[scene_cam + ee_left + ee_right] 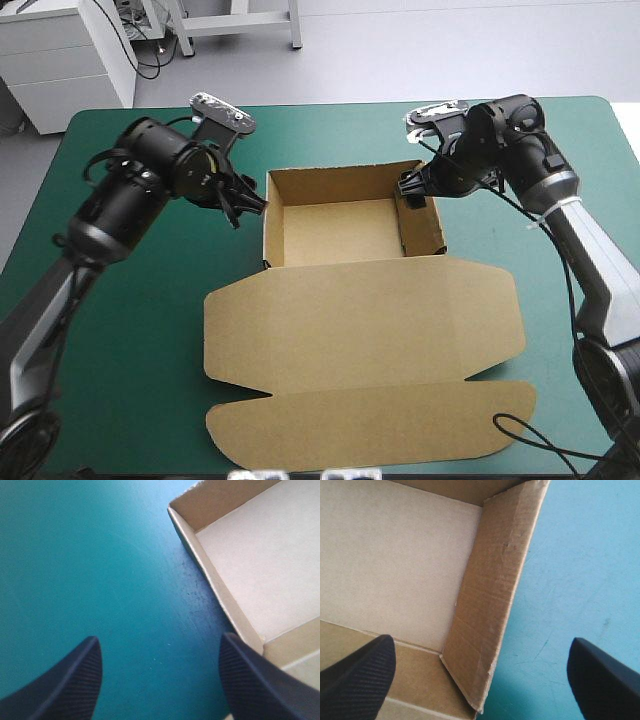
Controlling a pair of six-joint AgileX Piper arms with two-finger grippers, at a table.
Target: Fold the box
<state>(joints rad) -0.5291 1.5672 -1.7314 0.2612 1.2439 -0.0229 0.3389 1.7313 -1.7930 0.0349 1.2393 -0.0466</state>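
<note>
box open; left fingers spread beside it; right fingers spread astride its wall

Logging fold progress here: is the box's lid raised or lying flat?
Flat. The box is an open tray, walls raised; its lid lies spread on the teal-green cover.

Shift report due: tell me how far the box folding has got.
Done: the box has its walls raised, an open tray. In hand: the right gripper, open, straddles the right wall; the left gripper, open, hangs outside the left wall. Left: the lid lies flat on the table.
</note>
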